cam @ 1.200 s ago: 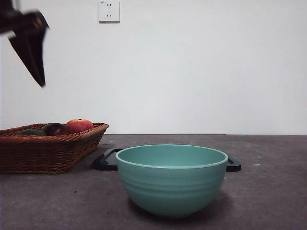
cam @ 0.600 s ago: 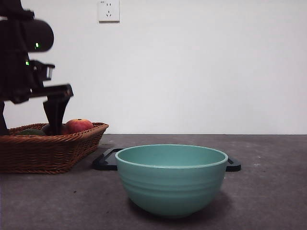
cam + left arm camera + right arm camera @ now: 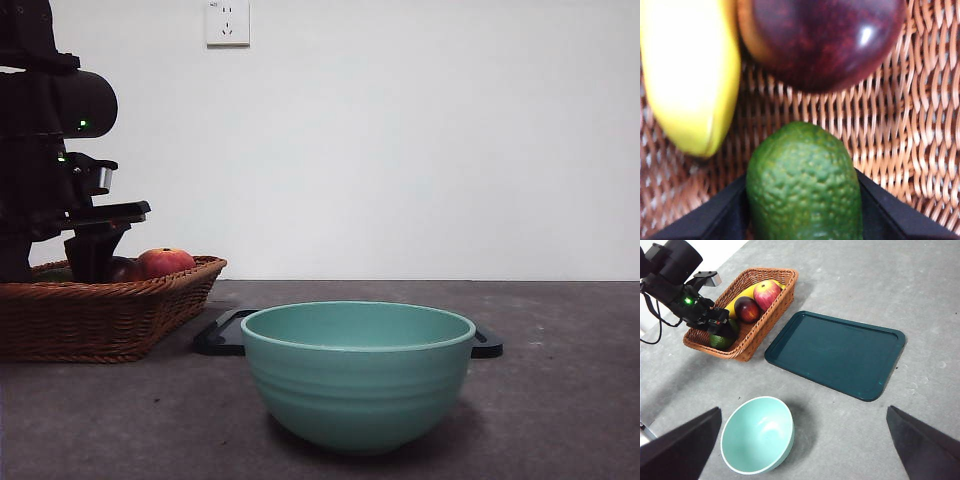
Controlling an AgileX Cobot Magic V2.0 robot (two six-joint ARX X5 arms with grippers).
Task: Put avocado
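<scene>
My left tool [image 3: 802, 220] straddles the avocado [image 3: 804, 185] in the basket [image 3: 900, 125], jaws closed on both flanks (squeezing now). Maroon fruit [image 3: 822, 40] at 12 o'clock beyond. Next: lift straight up.

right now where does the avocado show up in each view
Front view: the avocado is partly visible; the left gripper stands in the wicker basket where it lies.
Left wrist view: avocado fills the lower middle, between the jaws closed on it, on the basket weave.
Right wrist view: avocado sits at the basket's near end, partly under the left gripper.
Shared landmark: the dark maroon fruit beside it.
</scene>
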